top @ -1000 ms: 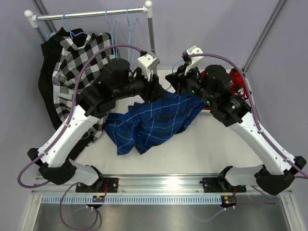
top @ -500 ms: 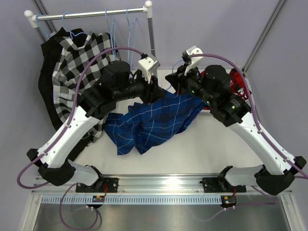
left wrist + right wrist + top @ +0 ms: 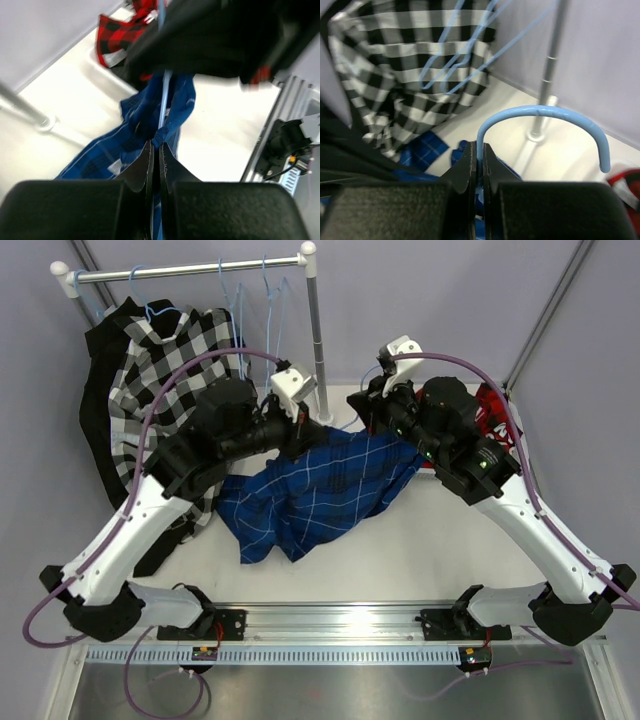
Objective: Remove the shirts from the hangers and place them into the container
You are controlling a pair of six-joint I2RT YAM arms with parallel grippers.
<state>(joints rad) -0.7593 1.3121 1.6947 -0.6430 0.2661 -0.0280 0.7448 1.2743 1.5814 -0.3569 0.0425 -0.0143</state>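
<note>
Left tool (image 3: 155,150) pinching blue shirt (image 3: 320,485), right tool (image 3: 479,150) gripping hanger (image 3: 545,112)

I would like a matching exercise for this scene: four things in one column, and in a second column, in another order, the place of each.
Things:
1. blue shirt
2. black-white check shirt
3. red-black plaid shirt
4. empty hangers

Places:
A. hanging on the rail, with nothing on them
B. hanging at the left end of the rail
C. held up by the two grippers, in the middle
D. far right, partly hidden by the right arm

Pairs: 1-C, 2-B, 3-D, 4-A.
</note>
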